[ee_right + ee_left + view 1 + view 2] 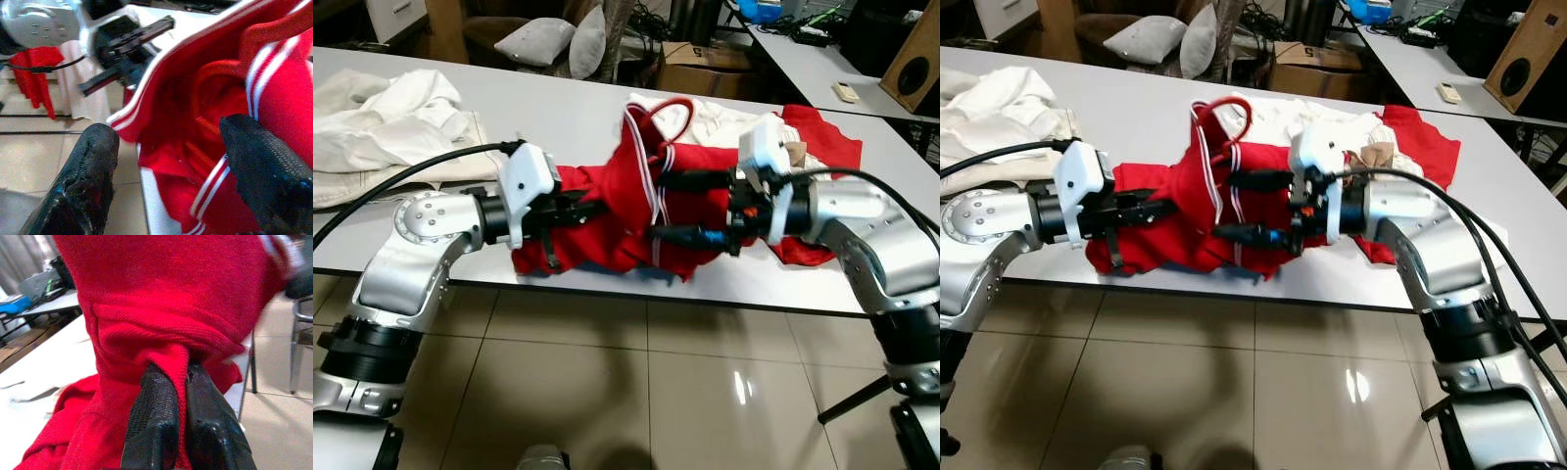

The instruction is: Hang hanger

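White table is carrying a red garment at its near edge, a red hanger hook rising from the collar. Left gripper is pinching fabric between closed fingers; right gripper is spreading open fingers at the striped collar. Keeping the collar taut should help seat the hanger.

red garment: knitted cloth, matt, fine ribbed weave, white woven stripes
left gripper fingers: black, matt, rough pebbled pads
right gripper fingers: black, coarse-grained, dull
arms: silver metal, satin sheen, white plastic covers
table: smooth, pale, low gloss
floor: glossy tiles, reflective
white cloth: soft, crumpled, matt
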You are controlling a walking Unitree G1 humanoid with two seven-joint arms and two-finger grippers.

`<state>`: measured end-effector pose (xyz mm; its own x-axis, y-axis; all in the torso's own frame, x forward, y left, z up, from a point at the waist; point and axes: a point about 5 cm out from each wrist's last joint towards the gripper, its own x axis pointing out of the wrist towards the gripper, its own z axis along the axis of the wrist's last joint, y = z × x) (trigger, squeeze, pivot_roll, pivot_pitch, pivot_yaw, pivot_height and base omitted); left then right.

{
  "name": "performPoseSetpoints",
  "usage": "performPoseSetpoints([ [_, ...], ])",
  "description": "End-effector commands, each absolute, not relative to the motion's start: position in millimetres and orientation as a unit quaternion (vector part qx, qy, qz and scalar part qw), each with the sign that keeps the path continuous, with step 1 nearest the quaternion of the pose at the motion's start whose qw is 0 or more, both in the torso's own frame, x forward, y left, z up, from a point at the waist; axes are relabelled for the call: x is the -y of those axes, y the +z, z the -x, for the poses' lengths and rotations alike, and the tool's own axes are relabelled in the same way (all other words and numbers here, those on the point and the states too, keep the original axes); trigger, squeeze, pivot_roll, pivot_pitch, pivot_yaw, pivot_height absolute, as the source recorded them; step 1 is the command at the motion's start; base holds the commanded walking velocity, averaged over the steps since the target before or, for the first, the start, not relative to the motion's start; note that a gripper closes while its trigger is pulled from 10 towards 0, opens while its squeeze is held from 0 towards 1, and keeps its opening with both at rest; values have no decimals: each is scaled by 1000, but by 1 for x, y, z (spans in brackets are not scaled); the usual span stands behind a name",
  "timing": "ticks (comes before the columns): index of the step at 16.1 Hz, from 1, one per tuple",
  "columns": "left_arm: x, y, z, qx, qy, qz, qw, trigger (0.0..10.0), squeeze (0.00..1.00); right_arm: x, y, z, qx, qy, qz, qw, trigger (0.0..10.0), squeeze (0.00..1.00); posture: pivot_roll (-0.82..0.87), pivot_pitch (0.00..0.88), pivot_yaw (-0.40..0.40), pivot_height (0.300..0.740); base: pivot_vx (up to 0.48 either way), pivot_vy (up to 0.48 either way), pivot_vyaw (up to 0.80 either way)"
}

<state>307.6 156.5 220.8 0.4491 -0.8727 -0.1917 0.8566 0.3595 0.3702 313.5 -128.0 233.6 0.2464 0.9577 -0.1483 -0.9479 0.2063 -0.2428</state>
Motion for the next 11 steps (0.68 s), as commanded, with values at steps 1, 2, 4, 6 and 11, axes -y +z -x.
performPoseSetpoints([
  [1,-147,229,-303,38,-546,-214,809,0,0,129,236,-318,21,600,159,784,10000,0,112,0,-98,740,0,0,0],
  [2,-147,228,-302,36,-549,-214,807,0,0,131,234,-324,19,580,180,794,10000,0,114,0,-102,740,0,0,0],
  [4,-149,226,-300,29,-549,-218,806,0,0,137,234,-331,16,553,204,807,10000,0,114,0,-104,740,0,0,0],
  [6,-153,225,-299,22,-549,-224,805,0,0,145,239,-333,17,541,212,814,10000,0,114,0,-109,740,0,0,0],
  [11,-161,220,-303,2,-542,-244,804,0,0,156,258,-323,44,579,197,790,10000,0,116,0,-109,740,0,0,0],
])
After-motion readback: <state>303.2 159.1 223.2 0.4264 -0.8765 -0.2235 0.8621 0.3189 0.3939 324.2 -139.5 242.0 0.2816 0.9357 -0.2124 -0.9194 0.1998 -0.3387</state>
